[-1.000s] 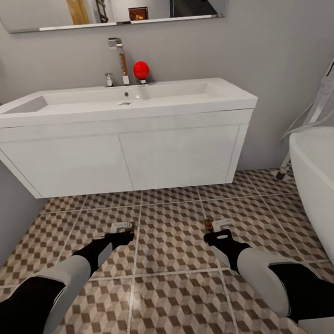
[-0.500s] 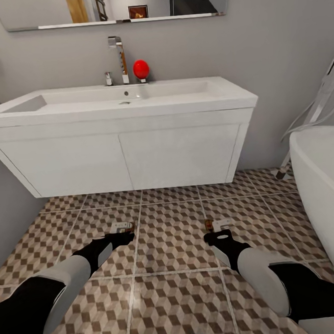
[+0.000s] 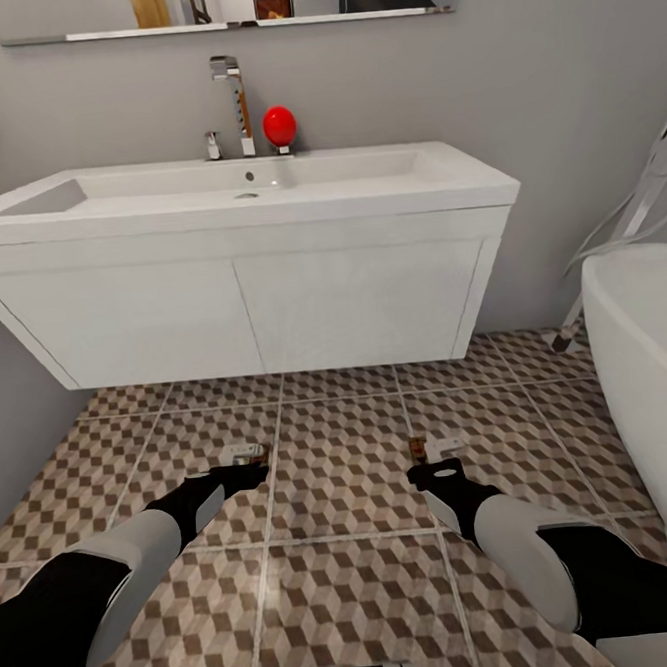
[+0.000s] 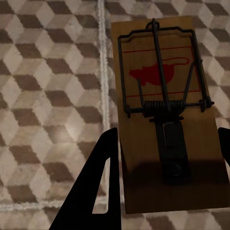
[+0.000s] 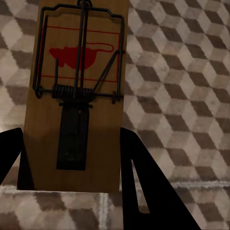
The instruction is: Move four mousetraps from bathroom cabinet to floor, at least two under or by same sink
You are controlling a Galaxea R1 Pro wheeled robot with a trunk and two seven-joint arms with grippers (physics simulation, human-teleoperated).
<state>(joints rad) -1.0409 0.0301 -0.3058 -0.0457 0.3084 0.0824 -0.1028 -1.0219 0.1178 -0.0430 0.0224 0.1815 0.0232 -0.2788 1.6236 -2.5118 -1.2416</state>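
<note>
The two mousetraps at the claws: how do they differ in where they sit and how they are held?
The left mousetrap sits between the left claw's fingers, beside a grout line of the bathroom floor. The right mousetrap sits between the right claw's fingers, nearer the bathtub. Both look alike: a wooden slab, red mouse print, black wire spring, close above the tiles before the sink cabinet.

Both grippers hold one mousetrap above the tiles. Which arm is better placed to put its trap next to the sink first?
Neither clearly. The left gripper and right gripper each grip a mousetrap low over the bathroom floor, similarly far from the sink.
</note>
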